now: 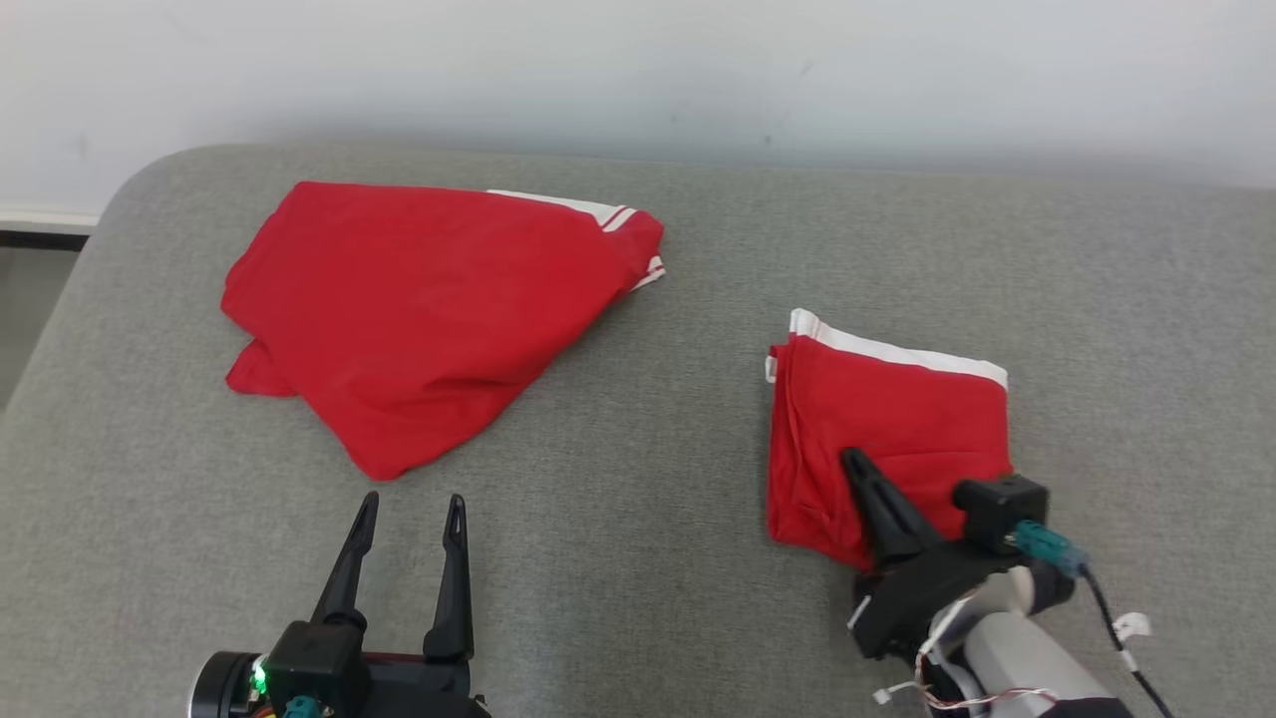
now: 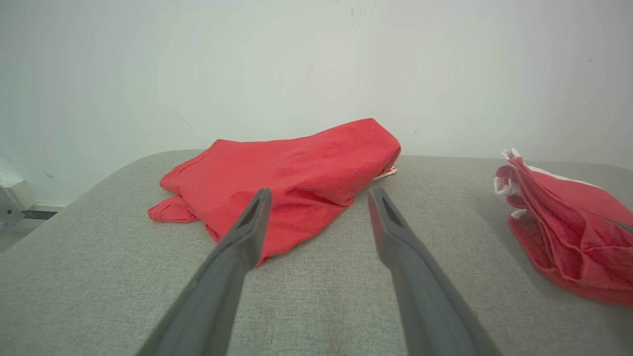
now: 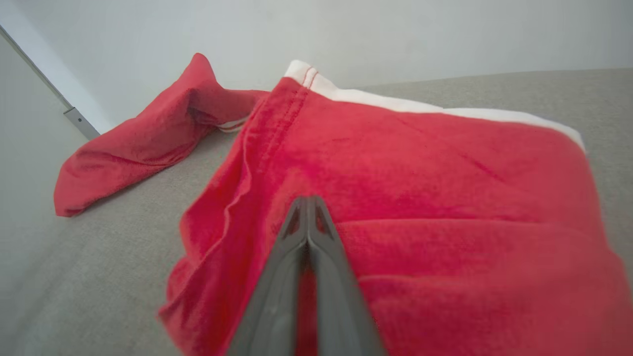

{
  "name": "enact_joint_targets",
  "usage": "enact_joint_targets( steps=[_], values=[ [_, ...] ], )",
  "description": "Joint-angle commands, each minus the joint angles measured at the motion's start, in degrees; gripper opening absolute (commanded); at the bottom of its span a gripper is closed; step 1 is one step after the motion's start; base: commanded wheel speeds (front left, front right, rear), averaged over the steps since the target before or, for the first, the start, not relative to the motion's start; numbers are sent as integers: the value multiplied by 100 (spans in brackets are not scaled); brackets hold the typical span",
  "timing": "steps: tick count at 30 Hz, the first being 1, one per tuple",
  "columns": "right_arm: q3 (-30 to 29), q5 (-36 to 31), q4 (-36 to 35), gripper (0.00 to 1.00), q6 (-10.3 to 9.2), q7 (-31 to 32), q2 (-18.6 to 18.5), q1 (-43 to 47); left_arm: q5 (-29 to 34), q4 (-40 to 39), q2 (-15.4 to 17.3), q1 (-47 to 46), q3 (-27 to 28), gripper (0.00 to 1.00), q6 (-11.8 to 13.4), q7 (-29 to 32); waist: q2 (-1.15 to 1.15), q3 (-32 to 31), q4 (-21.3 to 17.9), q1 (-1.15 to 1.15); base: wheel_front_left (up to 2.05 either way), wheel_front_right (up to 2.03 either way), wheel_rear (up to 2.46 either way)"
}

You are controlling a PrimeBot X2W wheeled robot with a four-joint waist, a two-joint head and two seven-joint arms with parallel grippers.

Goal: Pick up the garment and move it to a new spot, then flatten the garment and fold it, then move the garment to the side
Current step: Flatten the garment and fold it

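The right gripper (image 3: 307,200) has its jaws pressed together, tips meeting against the red cloth of the folded garment (image 3: 445,198) – whether a fold is caught between them cannot be told. In the head view the right gripper (image 1: 849,457) lies across the lower right part of that folded garment (image 1: 897,419), which sits at the centre right of the frame, its white band along the upper edge. At the lower left of the frame the left gripper (image 1: 414,499) has its jaws wide apart, with nothing between them, over bare grey cushion (image 1: 648,479). Its own camera shows the left gripper (image 2: 320,194) pointing at a second garment (image 2: 296,168) – red too, loosely bunched – with the folded garment (image 2: 568,232) at the right edge. The second garment (image 1: 419,299) lies at the upper left of the head view, well apart from the folded one, and a pale wall (image 1: 638,70) runs along the top.
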Motion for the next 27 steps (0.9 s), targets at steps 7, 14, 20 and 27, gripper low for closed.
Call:
enact_joint_targets(
  steps=[7, 14, 20, 27],
  values=[
    [261, -220, -21, 0, -14, -30, 412, -57, -38, 18, -4, -55, -64, 100, 30, -19, 0, 39, 178, 0, 0, 0, 0],
    [308, -273, -106, 0, -14, -32, 586, -72, -21, 21, -4, 1, -53, 100, 70, -19, 0, -2, 125, 0, 0, 0, 0],
    [-129, -374, -892, 0, -14, -33, 353, 200, 59, 19, -4, 70, 37, 100, 33, -19, 0, -150, -133, 0, 0, 0, 0],
    [-673, -513, -1559, 0, -14, -32, 144, 574, 81, -1, -4, 139, 137, 100, 15, -19, 0, -265, -391, 0, 0, 0, 0]
  ],
)
